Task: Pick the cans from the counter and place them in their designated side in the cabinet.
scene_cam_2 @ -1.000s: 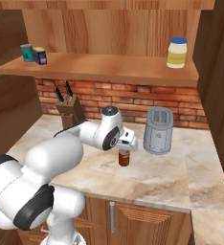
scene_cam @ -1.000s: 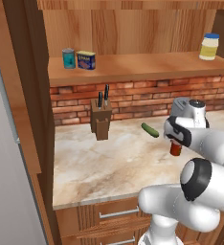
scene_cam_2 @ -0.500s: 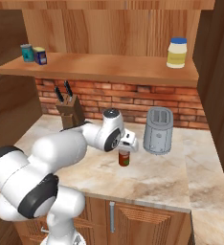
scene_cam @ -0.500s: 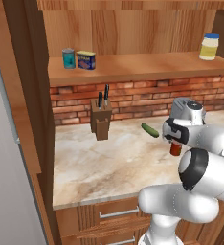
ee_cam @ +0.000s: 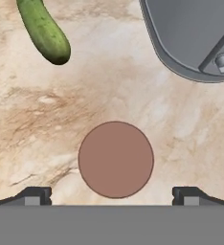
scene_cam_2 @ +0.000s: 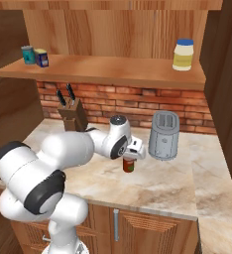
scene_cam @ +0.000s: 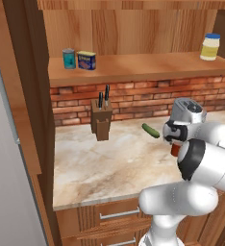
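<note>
The red-brown can [ee_cam: 116, 159] stands upright on the counter [ee_cam: 37, 110], and I look straight down on its round top. My gripper [ee_cam: 111, 196] is open directly above it, one fingertip on each side and neither touching. From the base, the can [scene_cam_2: 129, 165] sits under the hand, with the gripper [scene_cam_2: 131, 157] just over it; in the left base view the can [scene_cam: 175, 150] is half hidden by the arm. The dark blue can with the yellow label [scene_cam: 86, 60] [scene_cam_2: 42, 57] stands on the cabinet shelf [scene_cam: 143, 67] at the left end.
A grey toaster [scene_cam_2: 163, 135] [ee_cam: 195, 33] stands close to the right of the can. A cucumber [scene_cam: 150, 130] [ee_cam: 43, 31] lies behind it. A knife block [scene_cam: 101, 122] is at the brick wall. On the shelf are a teal can [scene_cam: 68, 58] and a pale yellow jar [scene_cam: 210, 46].
The arm's elbow has swung slightly while the hand stays over the red-brown can. The can has not moved.
</note>
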